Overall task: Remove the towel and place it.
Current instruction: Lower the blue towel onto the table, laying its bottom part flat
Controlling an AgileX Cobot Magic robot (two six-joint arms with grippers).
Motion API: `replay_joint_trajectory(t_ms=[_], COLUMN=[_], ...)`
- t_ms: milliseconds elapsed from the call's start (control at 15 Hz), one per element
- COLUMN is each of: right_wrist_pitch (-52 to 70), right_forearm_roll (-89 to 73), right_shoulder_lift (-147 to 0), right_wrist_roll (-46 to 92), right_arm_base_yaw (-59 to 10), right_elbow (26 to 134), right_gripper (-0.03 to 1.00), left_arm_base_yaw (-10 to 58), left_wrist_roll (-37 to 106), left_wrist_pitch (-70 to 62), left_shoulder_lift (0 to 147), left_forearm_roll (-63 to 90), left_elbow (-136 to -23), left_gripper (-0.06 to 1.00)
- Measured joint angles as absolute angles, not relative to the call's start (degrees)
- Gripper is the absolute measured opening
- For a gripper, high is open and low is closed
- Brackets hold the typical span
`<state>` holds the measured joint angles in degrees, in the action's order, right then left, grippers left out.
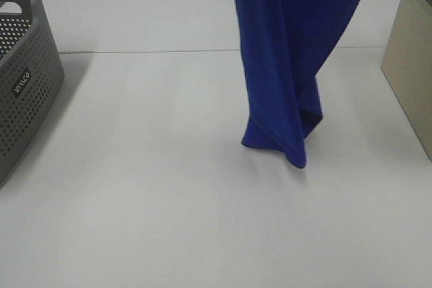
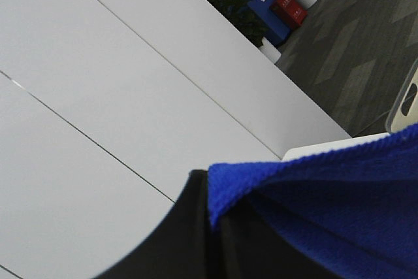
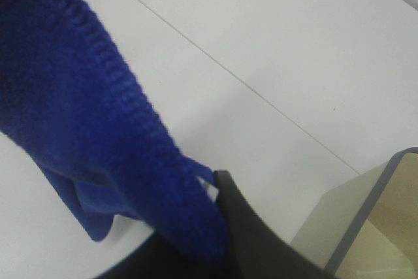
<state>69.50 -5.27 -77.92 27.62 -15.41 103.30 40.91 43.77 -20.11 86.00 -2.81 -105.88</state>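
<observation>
The large royal-blue soft cloth towel point(image 1: 283, 65) hangs over the white tabletop point(image 1: 148, 187), its lowest fold at or just above the surface, well apart from the grey perforated plastic basket point(image 1: 27, 85) and nearer the beige box-shaped bin point(image 1: 412, 79). The left claw point(image 2: 209, 213) and right claw point(image 3: 219, 227) are each pressed together, pinching its upper edge. Both bites look shallow, so a jerk could free the cloth; uneven lowering could bunch the trailing fold, and a swing could catch the bin.

White table point(image 1: 169, 200); grey basket point(image 1: 27, 79), beige bin point(image 1: 412, 79)
</observation>
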Motion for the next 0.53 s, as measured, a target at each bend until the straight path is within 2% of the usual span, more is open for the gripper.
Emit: replay_joint_trajectory(t_ms=[133,267,533], right_wrist_pitch=[69.7,66.7,51.1], right_forearm_roll=[-4.9,-3.6,-2.9], right_shoulder_lift=[-78.6,-81.5,-88.4], right_wrist_roll=[27.6,27.6,27.6], right_arm_base_yaw=[-15.4,-15.4,-15.4], right_elbow=[103.4,103.4,103.5], right_gripper=[0.02,0.02,0.02], left_arm_base_yaw=[40.5,36.2,29.2], left_wrist_roll=[42.5,41.4,37.9], left_wrist_pitch=[-24.8,-26.5,-20.9], left_shoulder_lift=[85.0,87.3,94.1], left_forearm_roll=[-3.4,-4.1,-4.5], left_elbow=[-105.9,-105.9,-105.9], left_gripper=[0.0,0.0,0.0])
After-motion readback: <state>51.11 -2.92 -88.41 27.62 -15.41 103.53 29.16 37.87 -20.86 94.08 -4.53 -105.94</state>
